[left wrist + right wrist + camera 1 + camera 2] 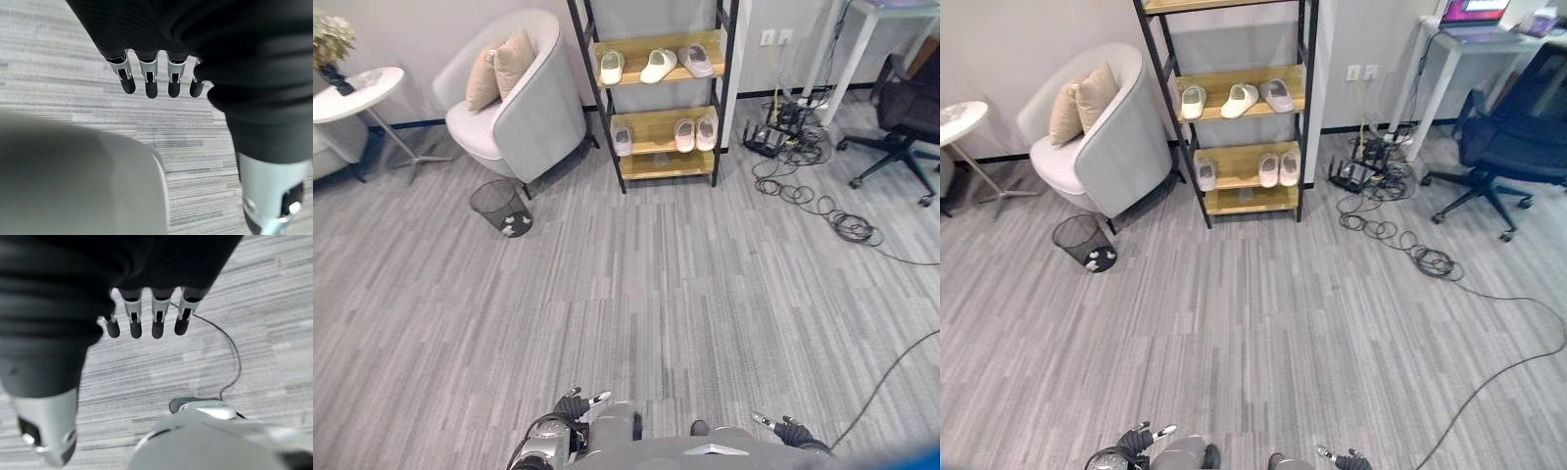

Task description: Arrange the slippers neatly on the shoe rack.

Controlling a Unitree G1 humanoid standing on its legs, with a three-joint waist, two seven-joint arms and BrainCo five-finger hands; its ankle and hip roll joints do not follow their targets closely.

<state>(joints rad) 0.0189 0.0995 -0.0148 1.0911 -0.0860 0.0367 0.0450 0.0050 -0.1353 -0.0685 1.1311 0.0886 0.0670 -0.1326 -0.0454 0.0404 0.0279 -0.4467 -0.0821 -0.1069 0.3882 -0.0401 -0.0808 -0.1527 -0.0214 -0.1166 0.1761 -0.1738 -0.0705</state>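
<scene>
Both hands, left hand (576,404) and right hand (791,430), hang relaxed and empty, well short of the shoe rack (658,98). I judge its slippers (658,65) light, soft foam; grasp across the upper strap.

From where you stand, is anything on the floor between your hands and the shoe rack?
Nothing visible: bare floor runs straight to the rack. The bin sits left of that line, the cables right.

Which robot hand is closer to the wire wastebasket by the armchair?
Left. The left robot hand hangs low on the wire wastebasket's side; the right robot hand hangs farther across.
</scene>
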